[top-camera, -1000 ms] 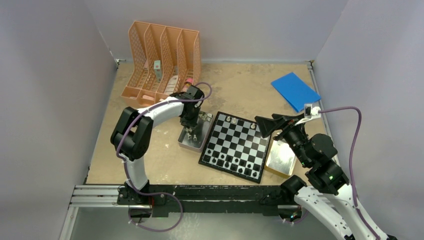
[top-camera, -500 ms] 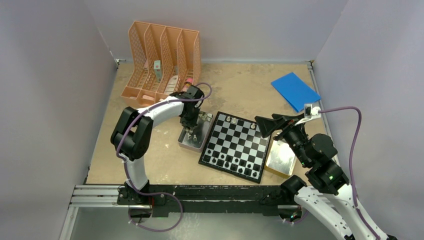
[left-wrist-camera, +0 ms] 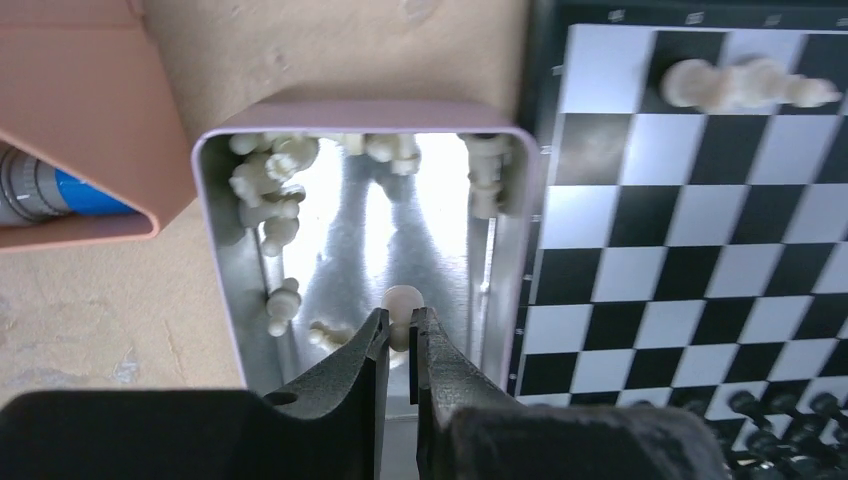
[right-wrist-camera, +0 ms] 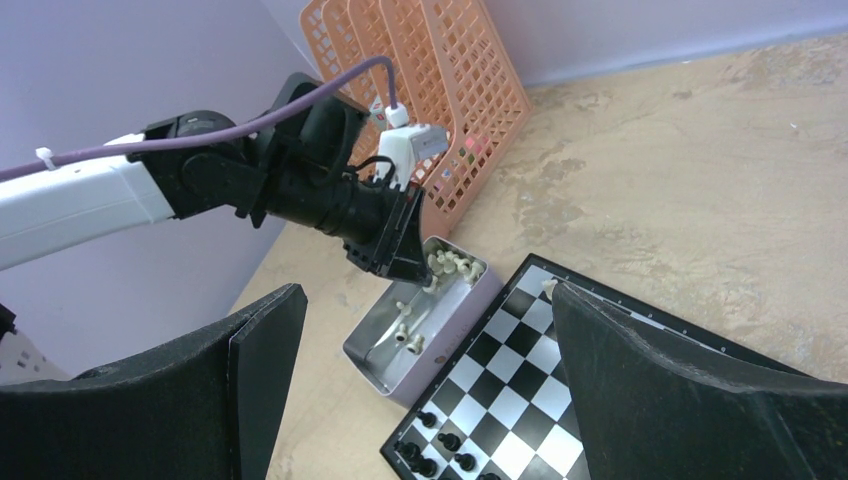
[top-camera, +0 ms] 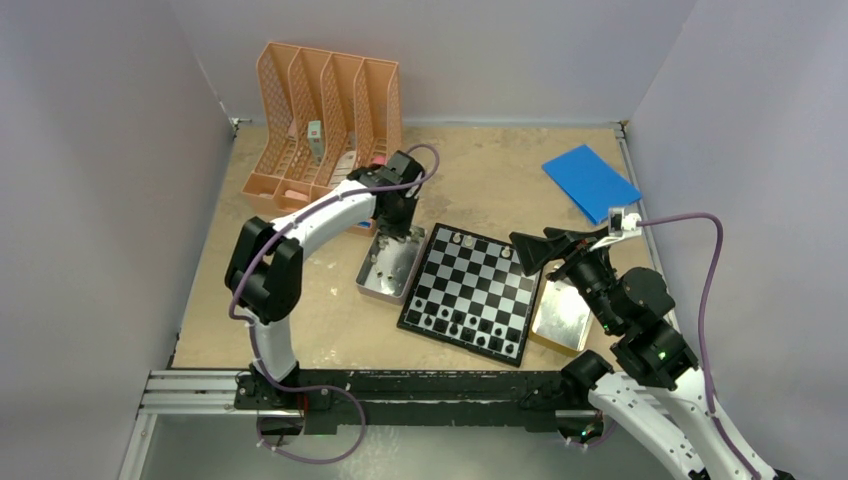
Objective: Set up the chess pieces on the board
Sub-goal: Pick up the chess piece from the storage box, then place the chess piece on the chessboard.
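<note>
black pieces (top-camera: 455, 323) line board (top-camera: 478, 285) near rows, right gripper (right-wrist-camera: 428, 300) hangs wide open and empty over board's right side, left gripper (left-wrist-camera: 400, 330) clenched on white piece (left-wrist-camera: 403, 299) over tin (left-wrist-camera: 214, 250) just left of board, few whites (left-wrist-camera: 748, 84) on far row.

1. Top camera is looking down over the whole tan table (top-camera: 500, 170).
2. Left wrist is facing down, close over shiny metal tin (left-wrist-camera: 340, 240) and black-and-white checkered chessboard (left-wrist-camera: 680, 240).
3. Right wrist is viewing both obliquely from farther off.
</note>
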Action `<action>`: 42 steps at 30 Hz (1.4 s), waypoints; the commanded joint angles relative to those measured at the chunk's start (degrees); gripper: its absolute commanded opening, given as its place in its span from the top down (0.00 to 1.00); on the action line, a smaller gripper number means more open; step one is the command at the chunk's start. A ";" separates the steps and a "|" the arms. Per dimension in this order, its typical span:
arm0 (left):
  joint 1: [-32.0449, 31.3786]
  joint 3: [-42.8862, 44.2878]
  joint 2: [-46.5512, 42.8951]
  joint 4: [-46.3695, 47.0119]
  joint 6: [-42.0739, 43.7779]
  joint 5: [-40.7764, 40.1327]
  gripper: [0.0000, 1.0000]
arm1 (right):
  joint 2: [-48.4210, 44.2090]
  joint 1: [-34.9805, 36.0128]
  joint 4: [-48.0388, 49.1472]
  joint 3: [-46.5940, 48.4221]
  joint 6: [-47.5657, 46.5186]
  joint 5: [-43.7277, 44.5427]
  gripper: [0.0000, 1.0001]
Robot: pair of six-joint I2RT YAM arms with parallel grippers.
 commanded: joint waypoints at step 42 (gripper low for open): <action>-8.52 18.50 16.58 1.75 1.11 2.64 0.91 | -0.79 0.28 3.39 0.26 -1.23 -0.42 0.05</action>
